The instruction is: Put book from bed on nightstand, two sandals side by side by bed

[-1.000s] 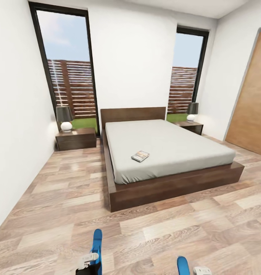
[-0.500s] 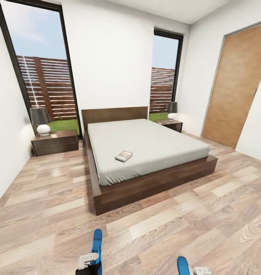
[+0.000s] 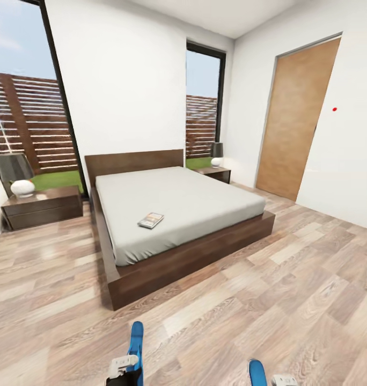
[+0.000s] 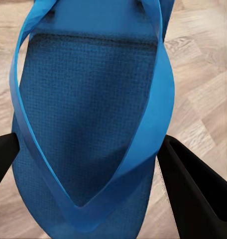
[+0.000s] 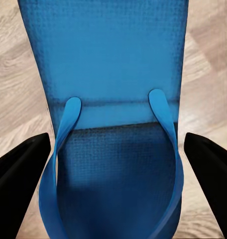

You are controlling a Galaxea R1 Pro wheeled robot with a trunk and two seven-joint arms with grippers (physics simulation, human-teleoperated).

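Observation:
The bed (image 3: 178, 201) with its pale grey mattress stands ahead and to the left in the head view. The book (image 3: 151, 220) lies on the mattress near its front left corner. One nightstand (image 3: 41, 206) sits left of the bed, another nightstand (image 3: 214, 172) at its far right. My left gripper (image 4: 88, 164) is shut on a blue sandal (image 4: 88, 99), whose sole shows upright in the head view (image 3: 136, 343). The right gripper (image 5: 113, 164) is shut on the other sandal (image 5: 108, 64), its tip (image 3: 257, 372) low in that view.
A lamp (image 3: 17, 174) stands on the left nightstand and a smaller lamp (image 3: 217, 153) on the far one. A wooden door (image 3: 296, 118) fills part of the right wall. Wood-plank floor (image 3: 269, 300) stretches between me and the bed. Tall windows flank the headboard.
The head view has swung to the right: the bed and nightstands now sit further left in the picture and the door shows fully. Both sandals stay gripped as before.

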